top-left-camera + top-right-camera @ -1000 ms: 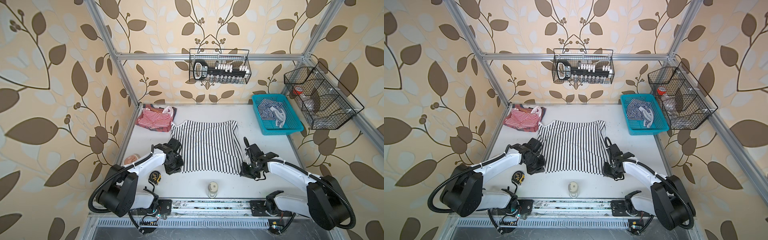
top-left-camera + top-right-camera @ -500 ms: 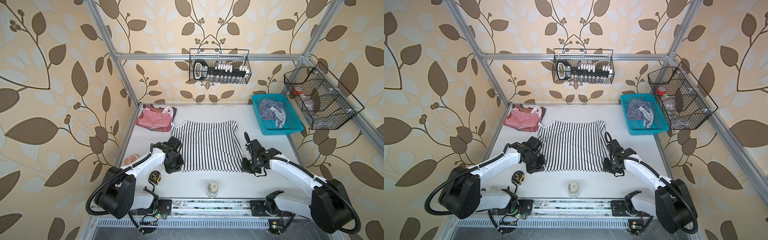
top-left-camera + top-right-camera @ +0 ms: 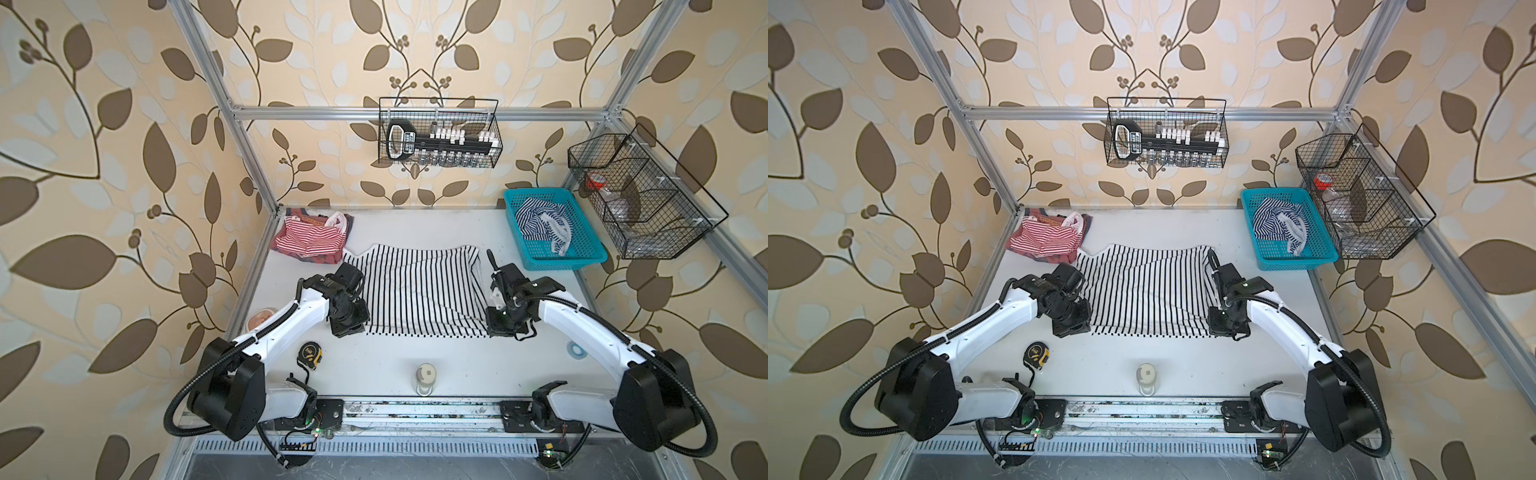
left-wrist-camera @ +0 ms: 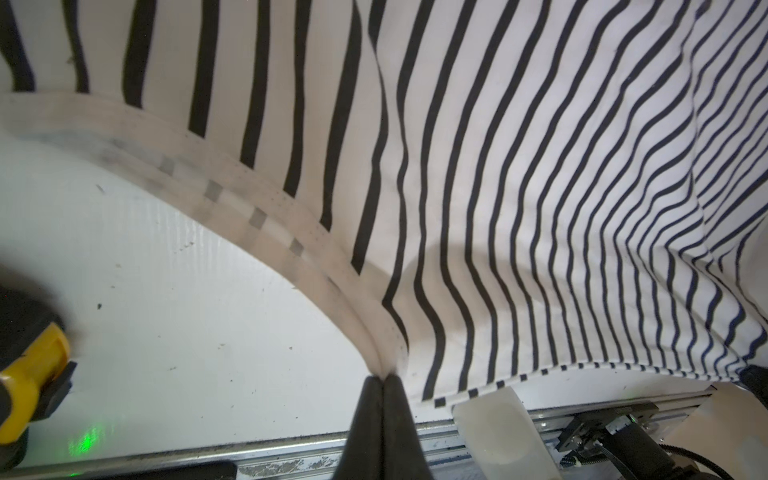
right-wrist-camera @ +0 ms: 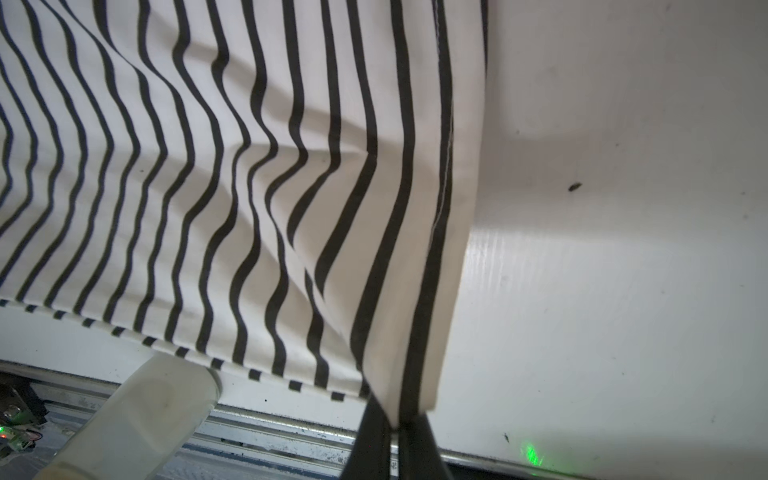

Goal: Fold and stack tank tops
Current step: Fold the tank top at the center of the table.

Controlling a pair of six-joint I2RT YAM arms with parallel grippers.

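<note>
Okay, left gripper (image 4: 384, 376) clamped on the near corner of the black-striped tank top (image 3: 415, 291), right gripper (image 5: 395, 419) pinching the opposite near corner. Top lies spread in the middle of the table (image 3: 395, 353). I read this as straightening before the first fold. Next I'd lay the near edge back down flat, then let go with the left gripper and grip again.

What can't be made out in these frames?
- Left tool and right tool: tips hidden under their wrists in both top views.
- Navy-striped tank top: crumpled in the blue basket, layout unreadable.
- Black-striped tank top: mostly cut off by frame edges in both wrist views.
- Wire-basket contents: too small.
</note>
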